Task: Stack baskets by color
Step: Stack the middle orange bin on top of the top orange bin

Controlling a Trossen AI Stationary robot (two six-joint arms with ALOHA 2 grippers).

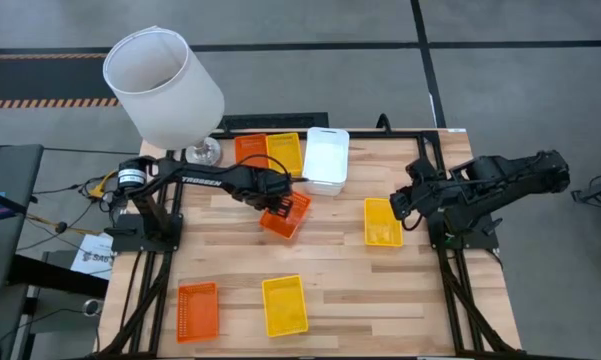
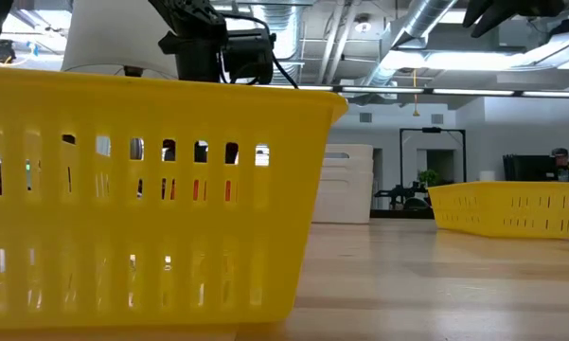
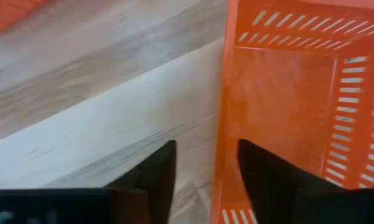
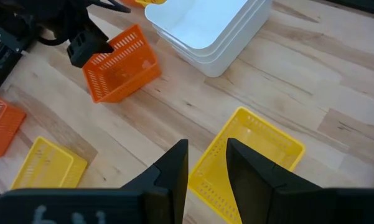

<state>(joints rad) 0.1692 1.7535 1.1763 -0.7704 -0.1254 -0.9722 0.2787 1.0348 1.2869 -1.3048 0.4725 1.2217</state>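
Observation:
An orange basket [image 1: 286, 216] lies askew at the table's middle, its left end under my left gripper [image 1: 277, 203]. That gripper is open and points down. One finger [image 3: 158, 180] stands outside the basket's wall [image 3: 219, 149] and the other [image 3: 267, 180] inside. A second orange basket [image 1: 198, 310] and a yellow one [image 1: 284, 305] sit near the front edge. Another yellow basket [image 1: 383, 222] sits at the right. An orange [image 1: 250, 148] and a yellow [image 1: 286, 150] basket sit at the back beside stacked white baskets [image 1: 326, 160]. My right gripper [image 4: 206, 168] hovers above the right yellow basket [image 4: 246, 158], fingers slightly apart and holding nothing. My left gripper straddles the orange basket's wall [image 3: 223, 124] from above, one finger inside and one outside. A gap shows between the outer finger and the wall. Whether the inner finger touches the wall I cannot tell.
A big white lampshade [image 1: 165, 85] on a stand rises at the back left corner. In the low view the front yellow basket [image 2: 142, 189] fills the foreground. Bare wood lies between the middle orange basket and the front row.

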